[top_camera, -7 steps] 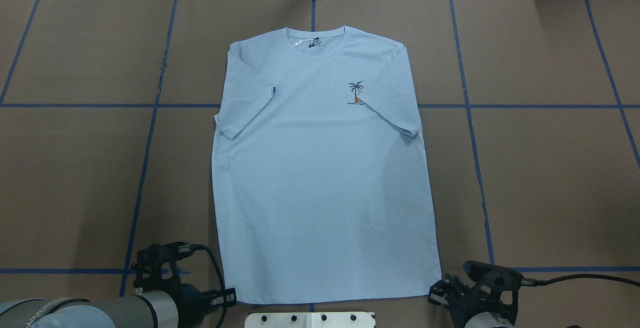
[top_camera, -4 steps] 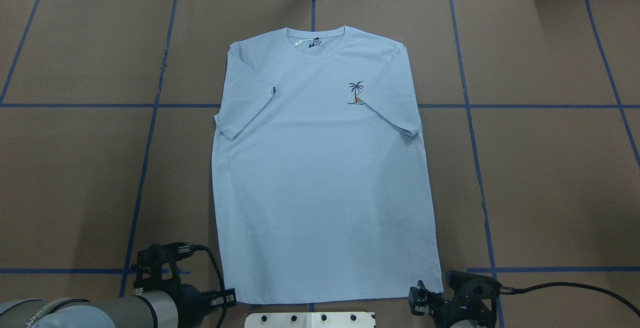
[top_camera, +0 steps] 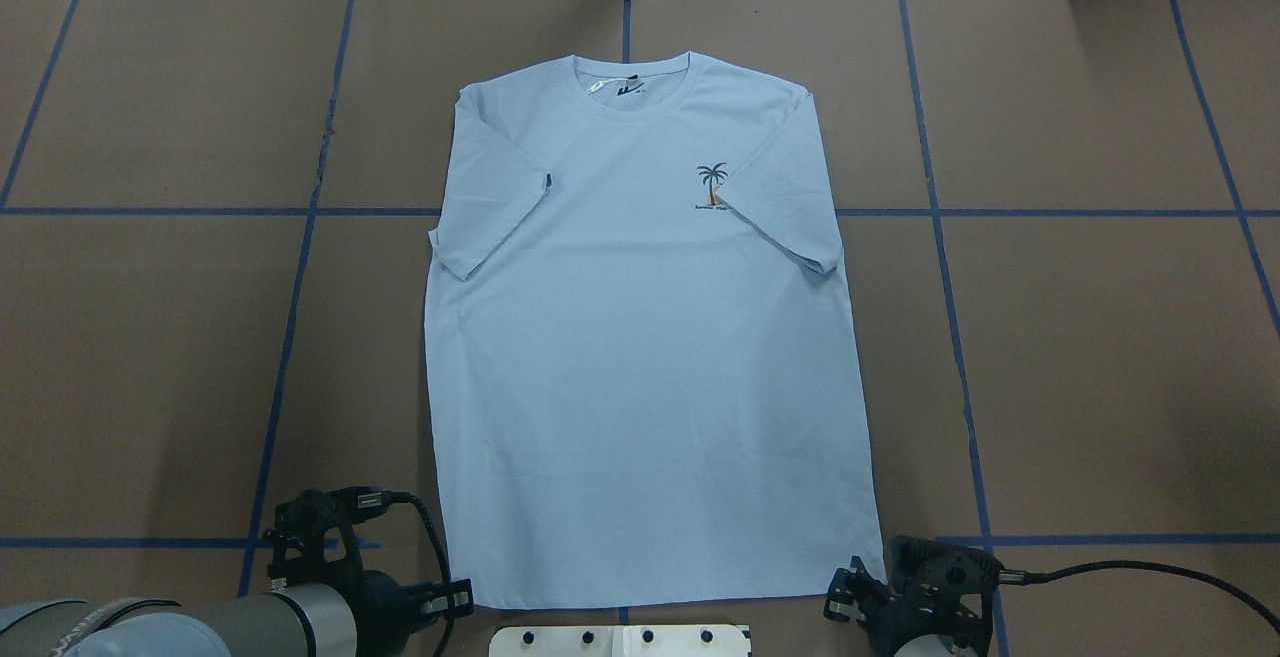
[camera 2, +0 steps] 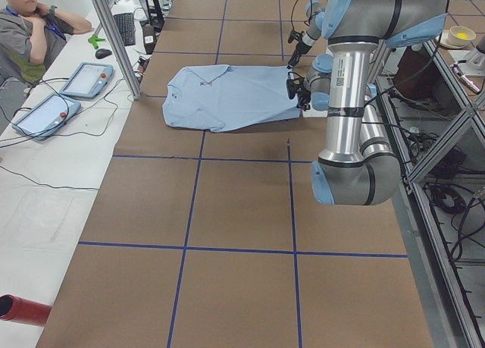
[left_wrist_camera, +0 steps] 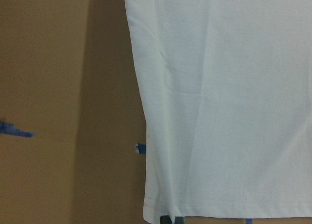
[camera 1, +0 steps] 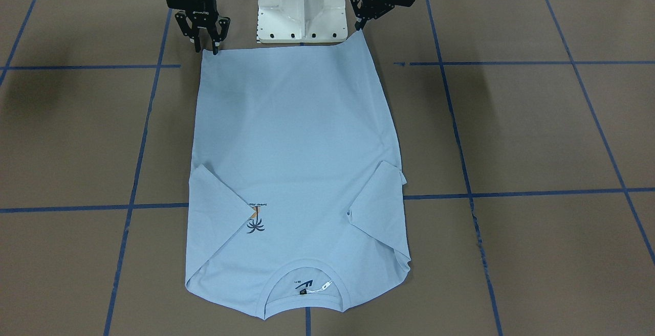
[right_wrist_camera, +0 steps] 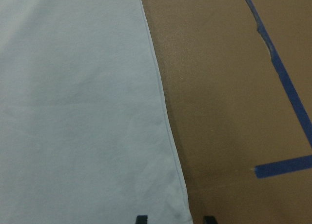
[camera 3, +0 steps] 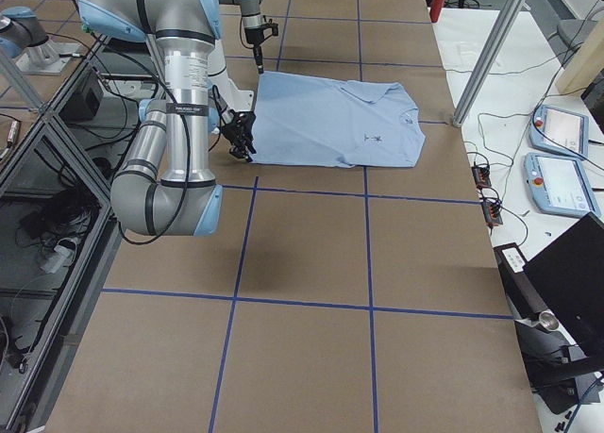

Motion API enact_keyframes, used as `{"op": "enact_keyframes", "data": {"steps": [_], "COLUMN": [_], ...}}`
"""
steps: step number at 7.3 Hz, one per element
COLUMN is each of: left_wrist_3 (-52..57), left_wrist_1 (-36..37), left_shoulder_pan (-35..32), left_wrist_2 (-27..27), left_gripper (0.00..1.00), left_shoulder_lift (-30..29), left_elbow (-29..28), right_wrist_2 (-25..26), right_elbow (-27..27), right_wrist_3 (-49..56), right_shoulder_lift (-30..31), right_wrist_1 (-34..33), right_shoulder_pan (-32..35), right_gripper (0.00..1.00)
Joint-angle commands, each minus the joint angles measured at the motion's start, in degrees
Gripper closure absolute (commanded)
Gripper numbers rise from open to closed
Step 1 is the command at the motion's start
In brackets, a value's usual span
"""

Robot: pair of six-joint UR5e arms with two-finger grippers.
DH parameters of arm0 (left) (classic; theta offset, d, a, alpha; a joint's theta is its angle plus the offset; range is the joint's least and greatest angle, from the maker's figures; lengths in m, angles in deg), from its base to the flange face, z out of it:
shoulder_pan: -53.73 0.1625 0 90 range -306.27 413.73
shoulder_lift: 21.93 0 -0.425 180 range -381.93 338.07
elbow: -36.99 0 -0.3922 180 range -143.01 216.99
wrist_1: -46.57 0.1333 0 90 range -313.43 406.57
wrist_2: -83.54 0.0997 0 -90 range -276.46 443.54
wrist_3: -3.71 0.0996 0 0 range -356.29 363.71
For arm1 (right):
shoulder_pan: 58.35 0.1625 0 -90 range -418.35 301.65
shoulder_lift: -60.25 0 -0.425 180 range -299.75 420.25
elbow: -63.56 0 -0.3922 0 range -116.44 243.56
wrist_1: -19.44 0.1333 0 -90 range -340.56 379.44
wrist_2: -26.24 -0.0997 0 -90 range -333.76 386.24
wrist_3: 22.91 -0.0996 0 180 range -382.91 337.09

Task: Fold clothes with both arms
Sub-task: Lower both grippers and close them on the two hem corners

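The clothes are one light blue T-shirt (top_camera: 640,337), lying flat and face up on the brown table. Its collar is at the far side and both sleeves are folded in over the chest. The palm print (top_camera: 712,182) is partly covered by one sleeve. My left gripper (top_camera: 462,597) sits above the table at the near left hem corner and is shut; in its wrist view only the shirt's (left_wrist_camera: 229,87) corner shows. My right gripper (camera 1: 206,48) is open at the near right hem corner. Its wrist view shows the hem corner (right_wrist_camera: 178,212) between the two fingertips (right_wrist_camera: 141,219).
The white pedestal base (camera 1: 302,8) stands between the two arms at the near table edge. Blue tape lines (top_camera: 940,237) cross the brown surface. A seated person (camera 2: 30,29), two tablets (camera 2: 87,79) and an aluminium post (camera 2: 114,37) are at the far side.
My right gripper has slid left and slightly nearer, closing on the shirt's near right hem corner. The left arm and the shirt have not moved.
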Motion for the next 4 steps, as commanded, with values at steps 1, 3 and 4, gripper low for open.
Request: {"op": "enact_keyframes", "data": {"steps": [1,3,4], "left_wrist_3": [-0.06,0.02,0.02], "left_wrist_1": [-0.07,0.02,0.02], "left_shoulder_pan": [-0.06,-0.06,-0.06], "left_wrist_2": [0.09,0.09,0.09], "left_gripper": [1.00,1.00,1.00], "left_shoulder_lift": [-0.68,-0.77,-0.77], "left_elbow": [0.09,0.09,0.09], "right_wrist_2": [-0.01,-0.01,-0.01], "right_elbow": [-0.34,-0.34,-0.34], "right_wrist_3": [0.00,0.00,0.09], "right_shoulder_lift": [0.14,0.40,0.49], "right_wrist_1": [0.00,-0.09,-0.09], "right_shoulder_pan": [0.18,0.18,0.18], "right_gripper": [0.63,0.64,0.67]}}
